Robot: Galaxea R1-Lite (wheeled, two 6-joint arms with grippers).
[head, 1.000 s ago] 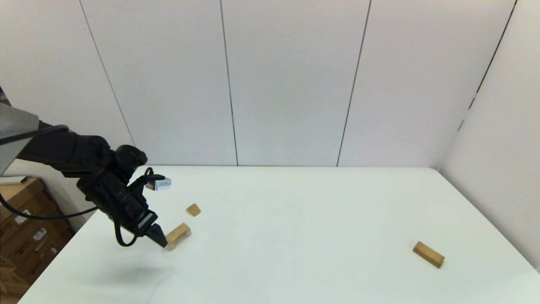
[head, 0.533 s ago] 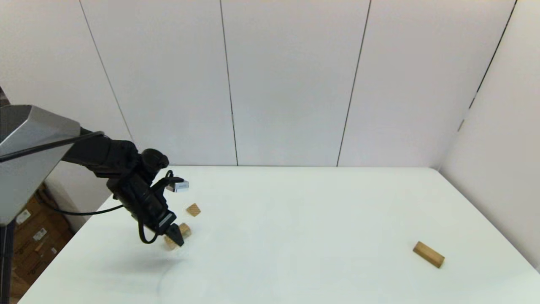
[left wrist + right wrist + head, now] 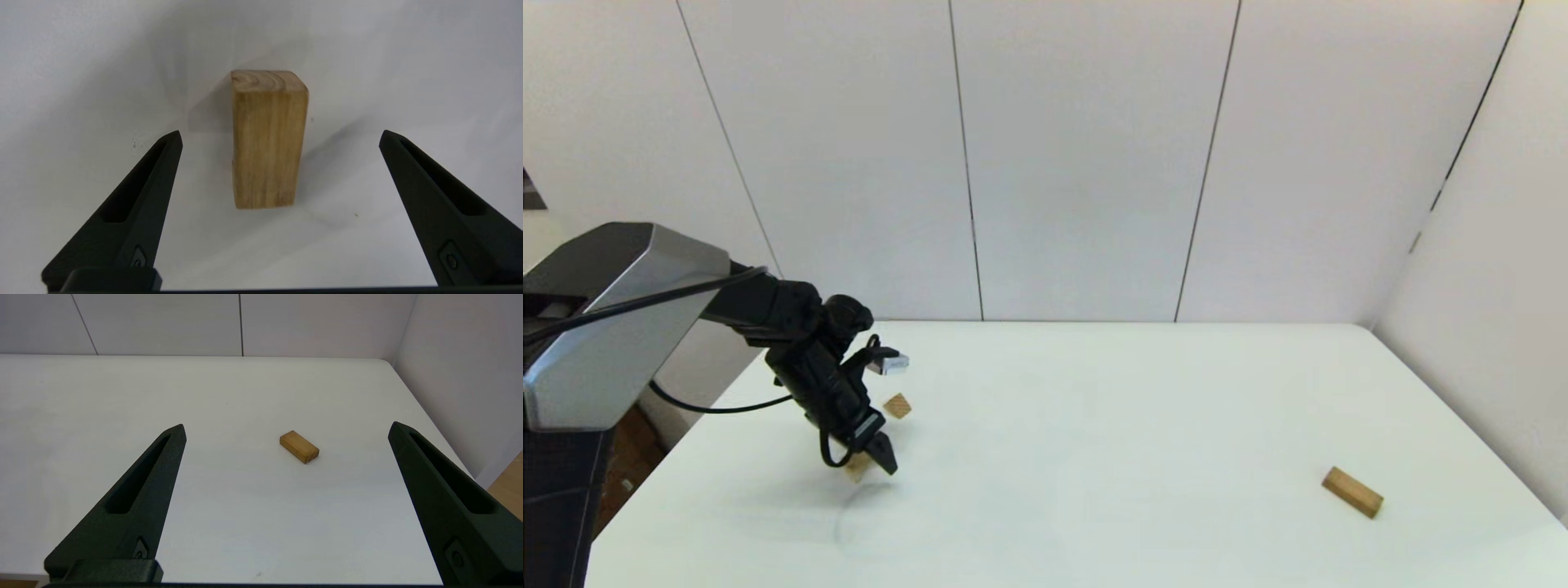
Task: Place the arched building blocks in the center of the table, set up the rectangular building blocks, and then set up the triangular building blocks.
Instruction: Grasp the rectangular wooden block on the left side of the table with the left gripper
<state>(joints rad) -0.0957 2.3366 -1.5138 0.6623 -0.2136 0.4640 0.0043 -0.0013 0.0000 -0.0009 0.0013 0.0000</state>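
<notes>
The arched block (image 3: 856,468) lies on the white table (image 3: 1094,457) at the left, mostly hidden behind my left gripper (image 3: 883,461). In the left wrist view the arched block (image 3: 267,139) lies lengthwise between the two open fingers of the left gripper (image 3: 280,132), untouched, with a wide gap on each side. Its curved cut-out does not show clearly. The small triangular block (image 3: 897,405) sits just beyond the gripper. The rectangular block (image 3: 1352,492) lies flat at the far right, also seen as the rectangular block (image 3: 299,447) ahead of my open right gripper (image 3: 288,425), well away from it.
The table's left edge (image 3: 662,474) runs close to the left arm. White wall panels stand behind the table and along its right side. A bare stretch of tabletop (image 3: 229,416) separates the blocks on the left from the one on the right.
My left arm has swung rightward and forward, bringing the open gripper over the arched block, which it now largely covers in the head view. The blocks have not moved.
</notes>
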